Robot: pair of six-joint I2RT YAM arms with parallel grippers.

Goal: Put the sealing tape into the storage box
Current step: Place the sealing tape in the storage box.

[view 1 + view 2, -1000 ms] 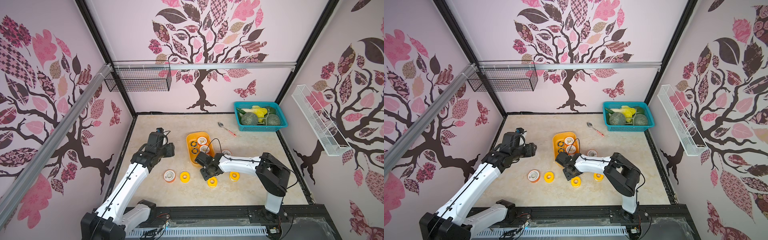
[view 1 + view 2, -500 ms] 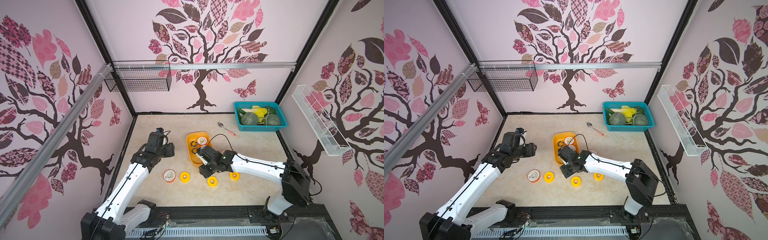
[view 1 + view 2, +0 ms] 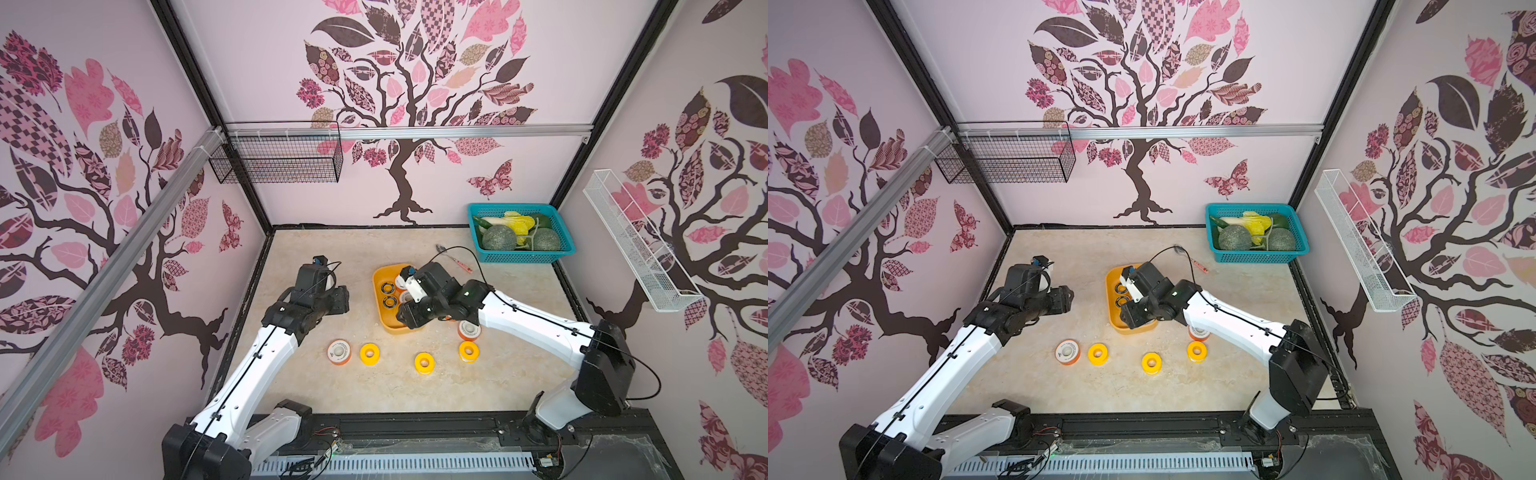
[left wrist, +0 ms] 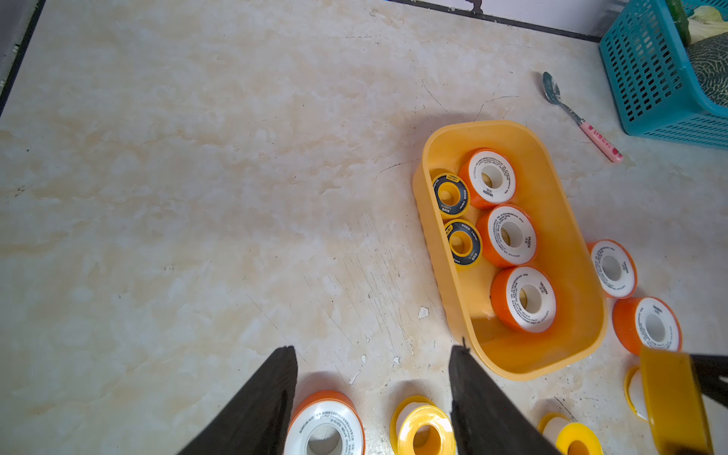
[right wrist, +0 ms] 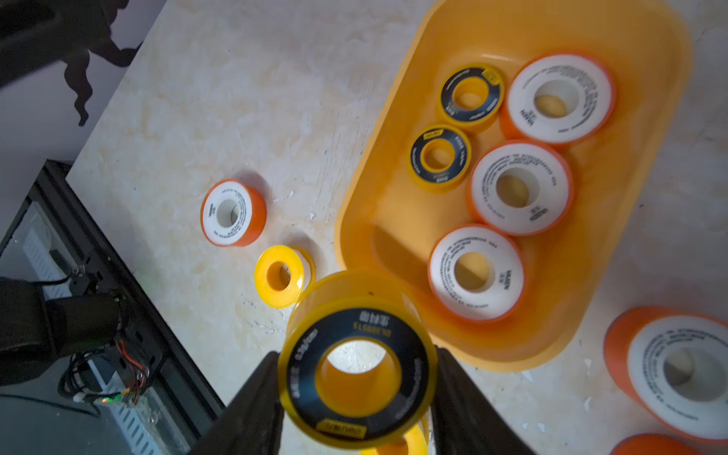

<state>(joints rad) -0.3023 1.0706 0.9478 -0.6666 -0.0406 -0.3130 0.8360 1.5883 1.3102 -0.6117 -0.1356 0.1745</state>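
The right end effector is clamped half-wide on a black-yellow roll, with the box just ahead of it. The left end effector is open and empty.

Teal basket; spoon nearby

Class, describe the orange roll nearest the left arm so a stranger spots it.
On the table, find the yellow storage box. Four rolls line up in front of it. The orange roll ends that row, white-faced; its three neighbours are plain yellow.
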